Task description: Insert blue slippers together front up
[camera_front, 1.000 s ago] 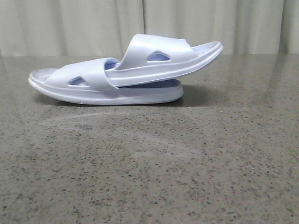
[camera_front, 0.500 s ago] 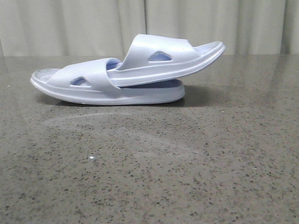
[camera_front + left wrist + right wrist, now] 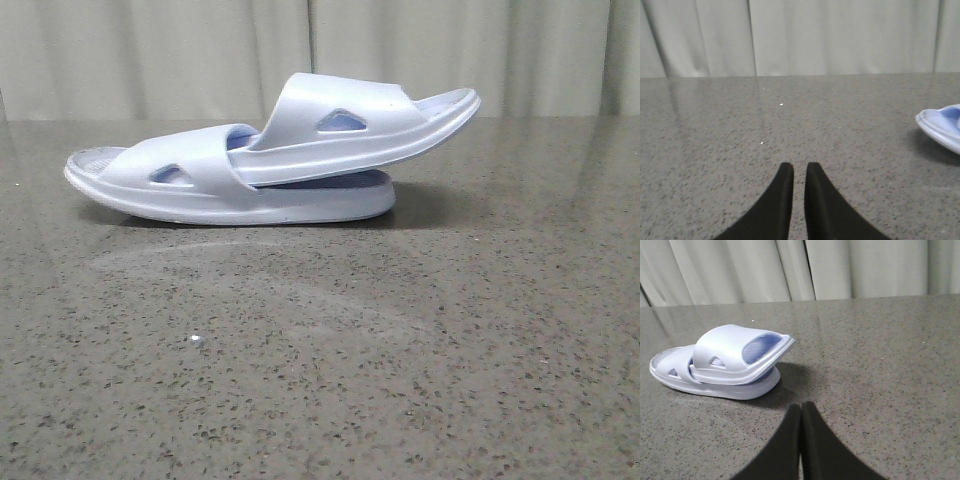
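**Slippers nested, both arms standing off**

My right end effector [image 3: 801,412] has its fingers pressed together with nothing between them. It hangs low over the tabletop [image 3: 890,365], with the slippers at about 10 o'clock from its tips and apart from them. My left end effector [image 3: 799,172] shows only a thin slit between its fingers, so I read it as closed and empty too. Only the tip of one sole shows at roughly 2 o'clock from it, well off to the side.

In the front view the blue slippers [image 3: 270,165] sit toward 12 o'clock on the tabletop, touching each other. The lower slipper [image 3: 300,205] lies flat on its sole. The upper slipper [image 3: 340,125] has one end tucked under the lower one's strap and its other end tilted up toward 2 o'clock.

I judge the insertion done, or very nearly. What remains is to check that the nesting holds and to park both arms.

The tabletop is dark speckled stone with a slight sheen. A pale pleated curtain [image 3: 200,55] closes off the back.
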Tool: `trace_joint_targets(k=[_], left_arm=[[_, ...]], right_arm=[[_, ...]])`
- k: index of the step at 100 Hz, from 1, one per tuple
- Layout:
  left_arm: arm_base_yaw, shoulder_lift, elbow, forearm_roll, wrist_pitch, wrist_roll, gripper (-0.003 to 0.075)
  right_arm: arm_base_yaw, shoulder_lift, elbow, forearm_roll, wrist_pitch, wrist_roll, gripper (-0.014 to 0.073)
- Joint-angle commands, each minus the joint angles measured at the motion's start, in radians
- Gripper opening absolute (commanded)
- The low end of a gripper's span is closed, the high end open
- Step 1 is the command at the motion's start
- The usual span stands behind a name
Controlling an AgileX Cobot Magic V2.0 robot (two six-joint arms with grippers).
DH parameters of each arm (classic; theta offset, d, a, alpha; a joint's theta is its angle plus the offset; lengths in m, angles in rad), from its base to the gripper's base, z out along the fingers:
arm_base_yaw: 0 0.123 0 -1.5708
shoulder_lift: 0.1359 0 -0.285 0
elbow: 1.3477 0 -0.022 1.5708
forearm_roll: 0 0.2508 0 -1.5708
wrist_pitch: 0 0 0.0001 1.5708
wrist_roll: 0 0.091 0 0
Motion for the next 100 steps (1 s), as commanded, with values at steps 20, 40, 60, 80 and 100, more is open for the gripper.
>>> trace_joint_targets(k=[20,40,60,80,100], left_arm=[[0.069,-0.093,0.028,0.011,-0.027,-0.029,0.0015],[0.069,-0.145,0.028,0.014,0.054,-0.029,0.0015],[0.069,-0.145,0.027,-0.008,0.061,-0.029,0.0015],[0.069,-0.145,0.027,-0.010,0.061,-0.029,0.0015],[0.069,-0.145,0.027,-0.010,0.061,-0.029,0.0015]], right_arm=[[-0.001,0.003,-0.026,0.031,-0.037,-0.010,-0.0099],[-0.001,0.003,-0.026,0.031,-0.037,-0.010,-0.0099],[-0.001,0.003,-0.026,0.031,-0.034,-0.010,-0.0099],[-0.001,0.003,-0.026,0.031,-0.034,-0.010,-0.0099],[-0.001,0.003,-0.026,0.031,-0.034,-0.010,-0.0099]])
